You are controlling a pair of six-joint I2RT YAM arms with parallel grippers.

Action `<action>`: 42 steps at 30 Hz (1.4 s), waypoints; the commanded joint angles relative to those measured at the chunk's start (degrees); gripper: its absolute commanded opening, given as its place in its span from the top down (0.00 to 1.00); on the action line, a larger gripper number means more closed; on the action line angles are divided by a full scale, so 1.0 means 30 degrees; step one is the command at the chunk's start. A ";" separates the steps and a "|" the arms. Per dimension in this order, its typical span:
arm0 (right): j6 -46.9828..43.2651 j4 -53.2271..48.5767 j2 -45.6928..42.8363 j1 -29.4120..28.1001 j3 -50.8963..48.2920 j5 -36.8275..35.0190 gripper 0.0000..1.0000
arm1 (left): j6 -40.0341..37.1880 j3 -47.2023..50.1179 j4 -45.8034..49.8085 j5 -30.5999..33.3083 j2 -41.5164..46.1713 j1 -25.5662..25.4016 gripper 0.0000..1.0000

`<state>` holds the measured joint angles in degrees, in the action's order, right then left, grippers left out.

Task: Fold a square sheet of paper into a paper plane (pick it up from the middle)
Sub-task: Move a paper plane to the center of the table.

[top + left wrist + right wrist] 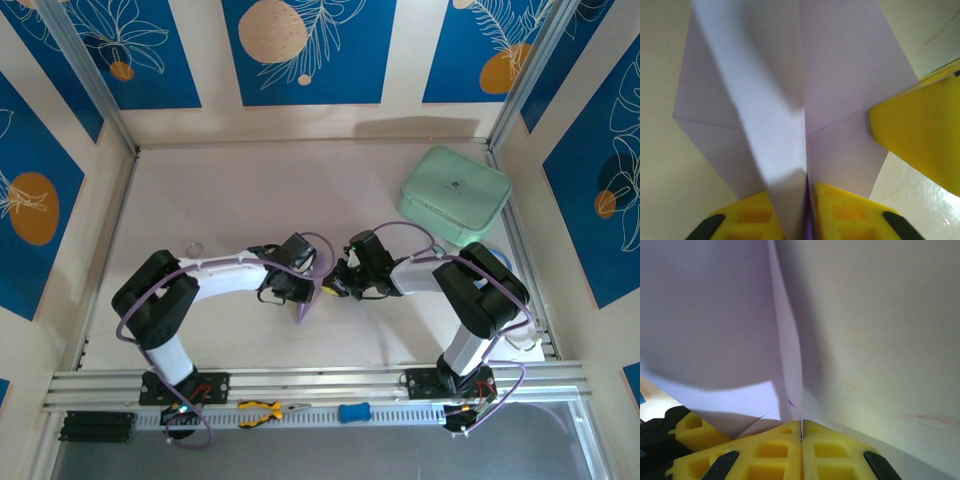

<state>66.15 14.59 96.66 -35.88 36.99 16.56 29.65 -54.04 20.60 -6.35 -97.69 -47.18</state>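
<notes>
The left gripper and right gripper are each pinching the half-folded paper plane, fingers closed on it, between the arms over the tabletop, where pressing evenly without tugging apart is looking wisest.

The left arm and the right arm were white and black with fat round joints, a thin purple cable ran along each, and their fingers were bright yellow.
</notes>
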 commanded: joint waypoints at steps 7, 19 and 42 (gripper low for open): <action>-0.0404 -0.1897 -0.1917 0.0519 -0.0723 -0.0612 0.74 | 0.0535 -0.0698 0.1537 0.1833 0.0011 -0.0266 0.91; -0.0956 -0.5236 -0.7294 0.1842 -0.2767 -0.2384 0.65 | 0.2768 -0.2285 0.3451 0.4695 -0.1010 -0.0242 0.91; -0.1559 -0.5830 -0.8470 0.2379 -0.3142 -0.1848 0.65 | 0.4842 -0.2426 0.2864 0.5132 -0.3088 -0.0261 0.73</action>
<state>63.07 -1.02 72.69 -29.21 27.51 10.46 41.78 -61.41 28.14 7.40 -102.94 -47.55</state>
